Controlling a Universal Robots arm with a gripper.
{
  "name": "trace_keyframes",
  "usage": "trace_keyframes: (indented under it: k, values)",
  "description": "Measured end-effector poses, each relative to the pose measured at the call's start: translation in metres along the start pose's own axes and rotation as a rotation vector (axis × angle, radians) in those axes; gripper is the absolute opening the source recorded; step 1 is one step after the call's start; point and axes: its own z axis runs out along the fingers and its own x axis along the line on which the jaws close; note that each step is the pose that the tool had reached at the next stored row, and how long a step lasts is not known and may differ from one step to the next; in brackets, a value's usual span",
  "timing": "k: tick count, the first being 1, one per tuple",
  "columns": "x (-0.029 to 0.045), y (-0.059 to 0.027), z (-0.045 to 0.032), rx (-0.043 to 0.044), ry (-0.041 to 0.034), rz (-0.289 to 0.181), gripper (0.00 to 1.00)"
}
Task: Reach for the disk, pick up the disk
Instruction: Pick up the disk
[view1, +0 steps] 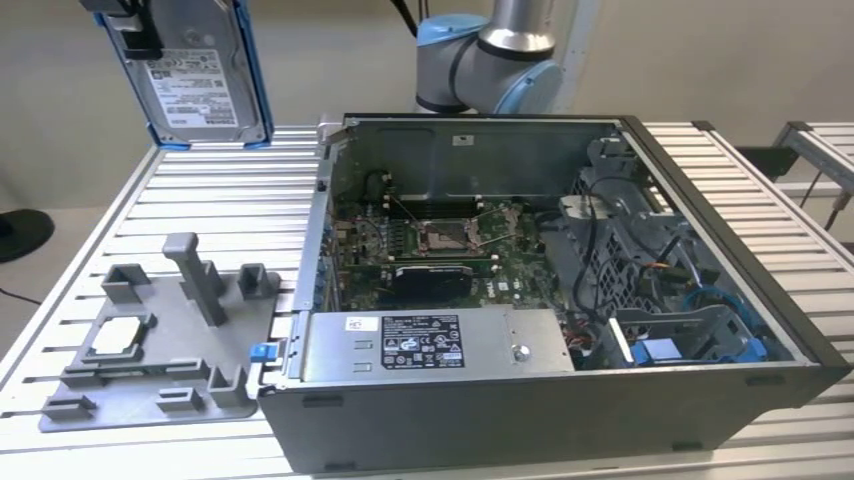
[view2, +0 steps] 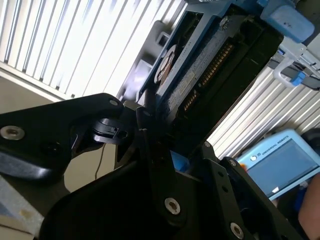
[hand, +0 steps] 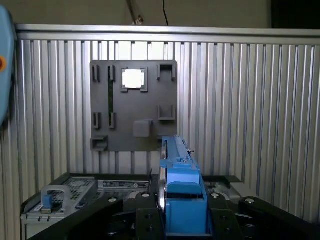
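Note:
The disk (view1: 200, 75), a silver-grey drive with a white label in a bright blue bracket, hangs upright high above the table's far corner at the exterior view's left. My gripper (view1: 131, 28) is shut on its top part, black fingers clamping both flat faces. In the first wrist view the disk (hand: 179, 200) shows edge-on, its blue bracket between the gripper's (hand: 178, 210) two black fingers. In the second wrist view the disk (view2: 210, 60) runs away from the gripper (view2: 167, 140), its connector edge showing.
An open computer case (view1: 561, 300) fills the table's middle and right. A grey fixture plate (view1: 147, 350) with posts and a small silver chip (view1: 120, 335) lies at the front left. The arm's base (view1: 487, 60) stands behind the case. A blue-framed pendant (view2: 285, 165) is nearby.

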Motion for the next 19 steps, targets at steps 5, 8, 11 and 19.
trace_keyframes:
  k: [5,8,11,19]
  values:
    - [-0.0001,-0.0104,-0.0001,0.0,0.0,0.0,0.0]
    - [-0.0001,-0.0175,-0.0001,0.0001,0.0,0.0,0.0]
    - [-0.0002,-0.0252,-0.0001,0.0,0.0,0.0,0.0]
    - [-0.0003,-0.0475,-0.0002,0.0,0.0,0.0,0.0]
